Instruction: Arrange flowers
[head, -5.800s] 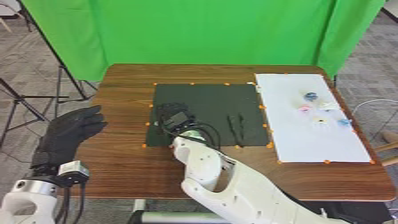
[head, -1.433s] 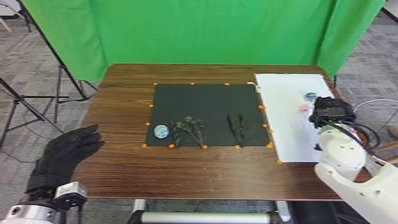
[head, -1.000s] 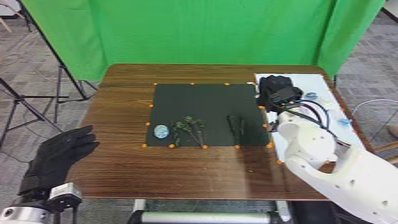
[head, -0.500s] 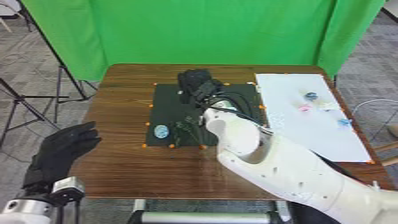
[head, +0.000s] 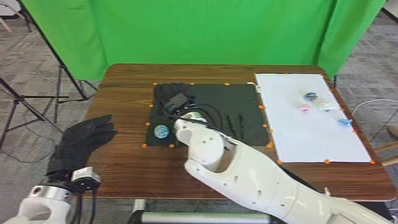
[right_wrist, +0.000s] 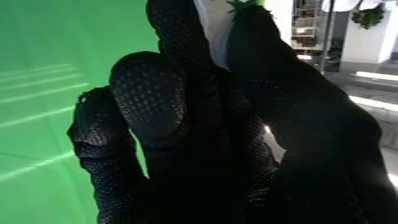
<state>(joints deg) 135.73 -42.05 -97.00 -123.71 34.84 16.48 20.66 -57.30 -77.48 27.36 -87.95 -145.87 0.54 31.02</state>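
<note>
Over the upper left of the black mat (head: 233, 95) is my right hand (head: 173, 94). In the right wrist view, thumb and fingers of my right hand (right_wrist: 209, 120) pinch a white flower (right_wrist: 216, 32) with a green base. A blue-and-white oval piece (head: 161, 131) lies at the mat's lower left, and dark stems (head: 240, 125) lie on its right part. On the white sheet (head: 311, 145) rest a dark blue flower (head: 310, 95), a pink flower (head: 305, 108), a white flower (head: 327, 106) and a light blue flower (head: 345, 122). My left hand (head: 82, 142) is open at the table's left edge.
The brown table (head: 133, 175) carries small orange markers around the mat and sheet. A green curtain (head: 213, 30) hangs behind it, and a black stand (head: 44, 97) is on the left. My right forearm (head: 231, 170) crosses the front of the table.
My right hand has risen over the mat's upper left. A pale flower that lay on the sheet is no longer there. My left hand has shifted slightly right.
</note>
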